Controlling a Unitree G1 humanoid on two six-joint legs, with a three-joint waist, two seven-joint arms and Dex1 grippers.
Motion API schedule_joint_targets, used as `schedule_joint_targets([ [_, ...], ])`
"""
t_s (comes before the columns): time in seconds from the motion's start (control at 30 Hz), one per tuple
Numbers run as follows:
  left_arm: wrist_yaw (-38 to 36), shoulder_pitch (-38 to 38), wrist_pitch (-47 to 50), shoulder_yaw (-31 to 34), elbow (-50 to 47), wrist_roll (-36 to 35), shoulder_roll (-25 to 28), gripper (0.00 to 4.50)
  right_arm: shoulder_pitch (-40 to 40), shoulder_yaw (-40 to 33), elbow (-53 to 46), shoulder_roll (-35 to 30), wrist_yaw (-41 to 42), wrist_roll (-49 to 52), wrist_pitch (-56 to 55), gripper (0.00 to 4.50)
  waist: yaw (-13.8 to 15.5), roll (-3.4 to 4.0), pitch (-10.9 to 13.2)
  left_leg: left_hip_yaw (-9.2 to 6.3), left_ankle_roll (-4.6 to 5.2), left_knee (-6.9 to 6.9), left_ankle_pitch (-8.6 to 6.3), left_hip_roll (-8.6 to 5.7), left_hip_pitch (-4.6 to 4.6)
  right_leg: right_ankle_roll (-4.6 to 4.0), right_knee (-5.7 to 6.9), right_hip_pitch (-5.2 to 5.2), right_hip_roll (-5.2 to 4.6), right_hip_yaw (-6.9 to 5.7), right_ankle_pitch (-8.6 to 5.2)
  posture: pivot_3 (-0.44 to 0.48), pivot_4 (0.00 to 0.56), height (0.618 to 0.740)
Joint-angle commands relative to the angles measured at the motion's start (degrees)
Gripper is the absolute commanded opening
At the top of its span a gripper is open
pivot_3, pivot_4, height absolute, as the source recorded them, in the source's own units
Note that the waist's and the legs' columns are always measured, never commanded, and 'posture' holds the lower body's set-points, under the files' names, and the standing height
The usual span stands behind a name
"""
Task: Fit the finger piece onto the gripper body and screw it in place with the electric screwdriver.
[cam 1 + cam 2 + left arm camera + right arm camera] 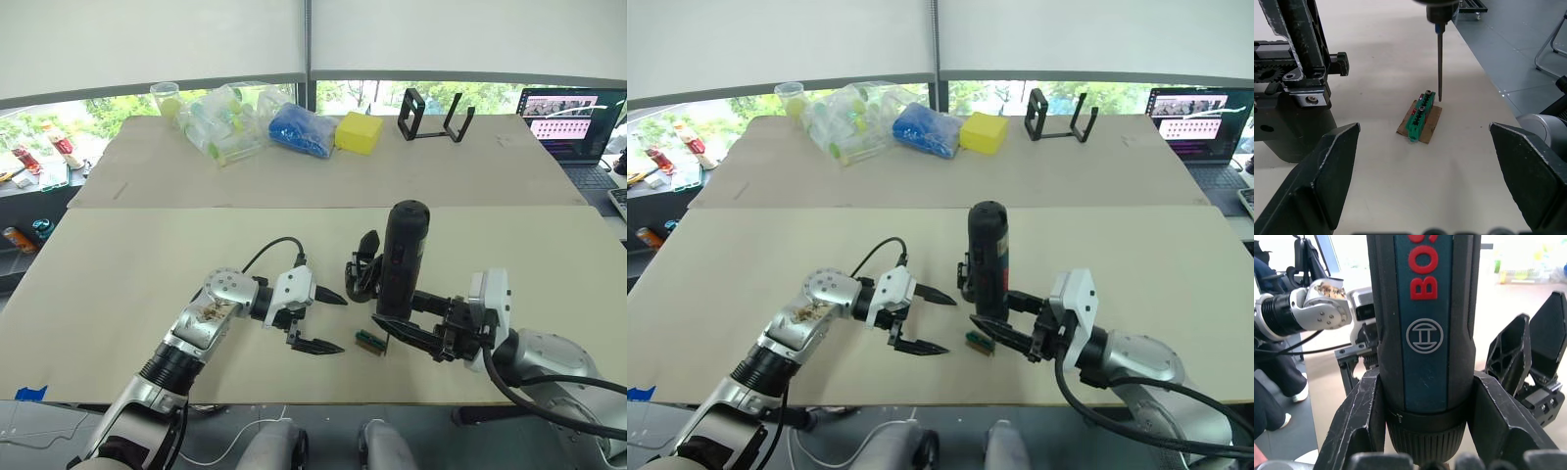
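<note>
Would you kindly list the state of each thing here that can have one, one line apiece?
electric screwdriver: upright, clamped in the right gripper, bit pointing down at the green block.
right gripper: shut on the electric screwdriver.
left gripper: open, holding nothing.
gripper body: standing on the table, untouched.
green block: lying on a brown pad, bit tip at its end.
laptop: open, screen lit.

The electric screwdriver (1422,333) is cased in smooth, faintly glossy black and blue-green plastic, with a thin bare-metal bit (1440,66). The bench (147,264) is seen as matt pale wood — the small green block (1420,115) looks plastic, set on brown card.
</note>
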Motion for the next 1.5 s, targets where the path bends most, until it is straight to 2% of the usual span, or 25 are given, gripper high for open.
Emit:
schedule_joint_targets([
  [0.03,0.11,-1.28,-0.87,0.51,0.06,-0.12,-0.22,4.50,-1.02,-1.73,-1.11,-0.60,1.13,0.53,-1.84,1.91,0.00,0.00,0.00,0.00,0.00,0.00,0.00,0.00,0.00,0.00,0.00,0.00,0.00,0.00,0.00,0.000,0.150,0.740],
  [0.2,0.19,-1.40,-0.96,0.55,0.27,-0.12,-0.31,4.50,-1.93,-3.68,-1.84,-0.99,1.27,2.26,-1.34,1.91,0.02,-0.01,0.00,0.00,0.00,0.00,0.00,0.00,0.00,0.00,0.00,0.00,0.00,0.00,0.00,0.000,0.150,0.740],
  [0.33,-0.27,-0.80,-1.16,0.24,-0.15,-0.23,-0.08,4.50,-3.87,-7.24,-3.79,-1.10,-2.40,10.44,3.06,1.91,-0.04,-0.02,0.01,-0.01,0.00,0.00,0.00,0.00,-0.01,0.00,0.00,-0.01,-0.01,0.01,0.00,0.000,0.150,0.740],
  [0.7,-2.27,-0.35,-1.53,-1.12,-0.14,-0.08,-0.19,4.50,-3.50,-4.99,-3.89,-0.34,-4.11,8.10,1.84,1.91,0.03,-0.02,0.01,-0.03,0.00,0.00,0.00,0.01,-0.03,0.00,-0.01,-0.01,-0.02,0.00,0.00,0.000,0.150,0.740],
  [1.5,-1.93,-0.02,-2.34,-1.24,-0.11,0.69,0.26,4.50,-3.36,-3.50,-4.08,1.06,-3.41,5.75,0.79,1.91,0.01,-0.02,0.01,-0.02,0.01,0.01,0.00,0.01,-0.02,0.00,0.00,0.00,-0.01,0.00,0.00,0.000,0.150,0.740],
])
